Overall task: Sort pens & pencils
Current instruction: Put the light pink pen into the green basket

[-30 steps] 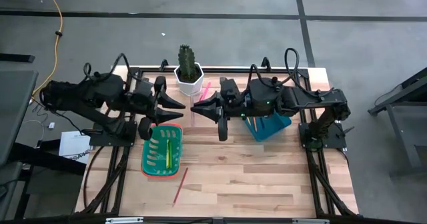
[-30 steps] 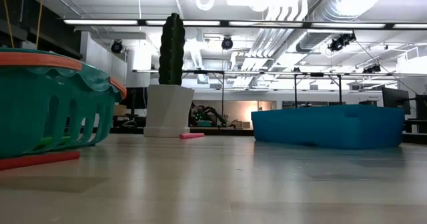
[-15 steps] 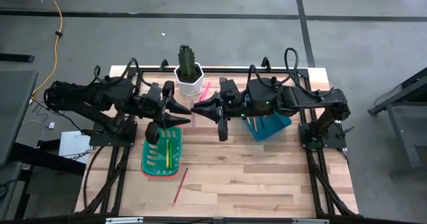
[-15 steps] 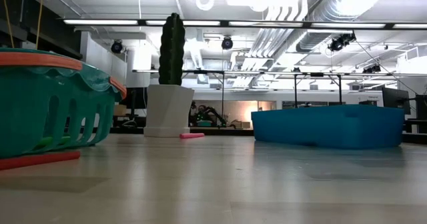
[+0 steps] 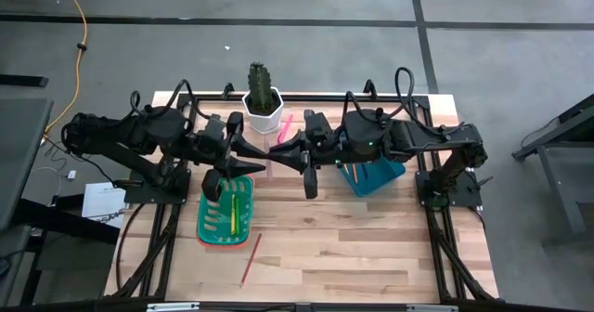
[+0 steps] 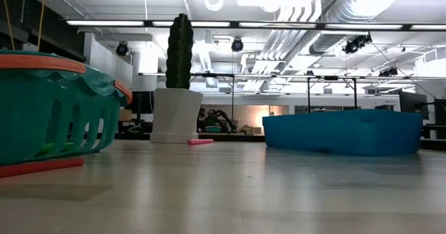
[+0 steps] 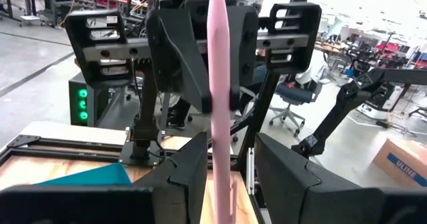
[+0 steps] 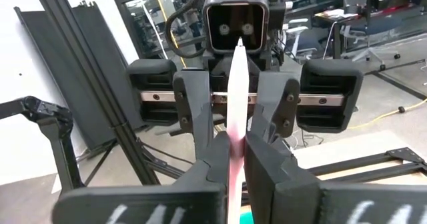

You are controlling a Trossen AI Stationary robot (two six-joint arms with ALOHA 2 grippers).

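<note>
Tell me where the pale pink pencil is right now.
The pale pink pencil stands upright in mid-air above the table's middle, clamped in the right gripper, with the left gripper open around it, just in front of the cactus pot.

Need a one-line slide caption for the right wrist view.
Handover: right gripper shut on an upright pale pink pencil, left gripper facing it with fingers open around the same pencil.
</note>
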